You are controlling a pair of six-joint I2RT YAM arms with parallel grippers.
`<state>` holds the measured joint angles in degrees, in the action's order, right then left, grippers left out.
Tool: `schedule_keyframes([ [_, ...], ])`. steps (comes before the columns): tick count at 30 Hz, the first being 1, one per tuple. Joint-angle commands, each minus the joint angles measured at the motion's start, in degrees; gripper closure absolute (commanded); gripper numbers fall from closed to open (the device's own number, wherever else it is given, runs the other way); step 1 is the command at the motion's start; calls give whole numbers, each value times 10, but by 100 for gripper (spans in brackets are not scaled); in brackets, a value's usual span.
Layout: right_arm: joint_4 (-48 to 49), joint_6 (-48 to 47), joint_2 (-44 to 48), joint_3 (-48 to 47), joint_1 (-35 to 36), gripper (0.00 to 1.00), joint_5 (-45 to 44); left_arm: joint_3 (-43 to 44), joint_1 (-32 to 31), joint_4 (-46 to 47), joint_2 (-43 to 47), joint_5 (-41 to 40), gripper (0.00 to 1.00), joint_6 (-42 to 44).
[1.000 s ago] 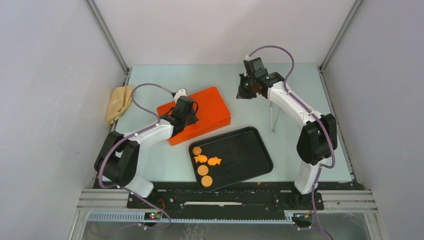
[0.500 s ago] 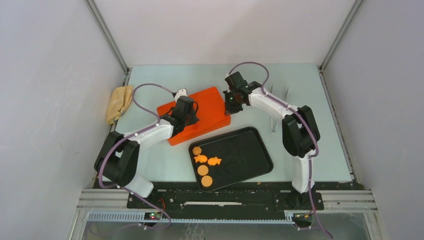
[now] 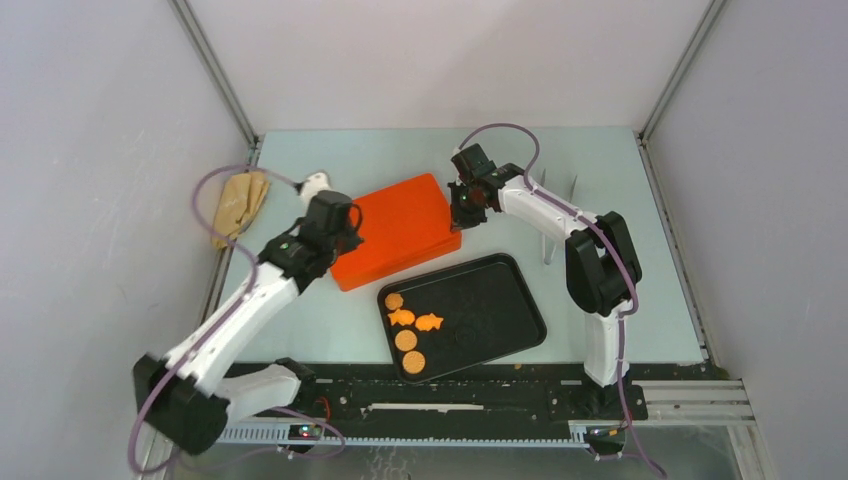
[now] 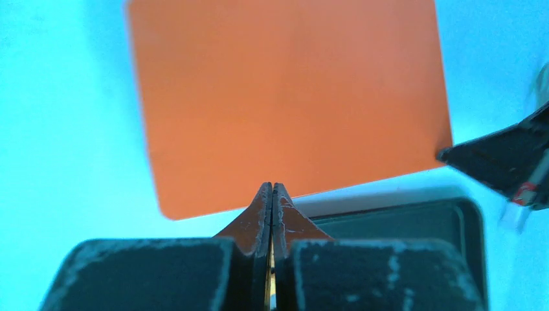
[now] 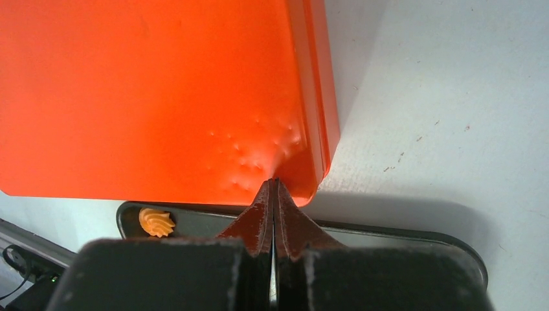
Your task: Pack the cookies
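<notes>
Several orange cookies (image 3: pixel 406 340), round and fish-shaped, lie at the left end of a black tray (image 3: pixel 500 310). One cookie (image 5: pixel 156 221) shows in the right wrist view. A closed orange box (image 3: pixel 400 228) lies behind the tray. My left gripper (image 3: pixel 343 230) is shut and empty, raised over the box's left end; in its own view the gripper (image 4: pixel 272 188) hovers above the box (image 4: pixel 291 97). My right gripper (image 3: pixel 463 203) is shut and empty at the box's right corner. In its own view the gripper (image 5: pixel 272 183) sits at the corner of the box (image 5: pixel 162 97).
A tan cloth (image 3: pixel 238 203) lies at the table's left edge. Metal tongs lie on the table right of the box, under the right arm. The tray (image 4: pixel 414 220) and the right gripper (image 4: pixel 505 162) show in the left wrist view.
The right arm moved down and slightly left to the box's right corner. The left arm lifted and drew back left off the box.
</notes>
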<state>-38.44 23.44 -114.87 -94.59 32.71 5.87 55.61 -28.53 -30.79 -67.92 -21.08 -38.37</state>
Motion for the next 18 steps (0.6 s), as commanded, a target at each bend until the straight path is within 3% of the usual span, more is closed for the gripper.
schedule_keyframes([
  [1, -57, -11, -15, -6, -2, 100, -14, 5, 9, -178, 94, -137, 100, -88],
  [4, -55, -14, -16, -7, -3, 100, -2, -31, 25, -237, 109, -184, 100, -152],
  [8, -53, -17, -20, -11, -9, 100, 16, -65, 70, -225, 80, -180, 100, -164],
  [18, -48, -18, -14, -5, -25, 100, 31, -35, 88, -130, -141, -185, 100, -155],
])
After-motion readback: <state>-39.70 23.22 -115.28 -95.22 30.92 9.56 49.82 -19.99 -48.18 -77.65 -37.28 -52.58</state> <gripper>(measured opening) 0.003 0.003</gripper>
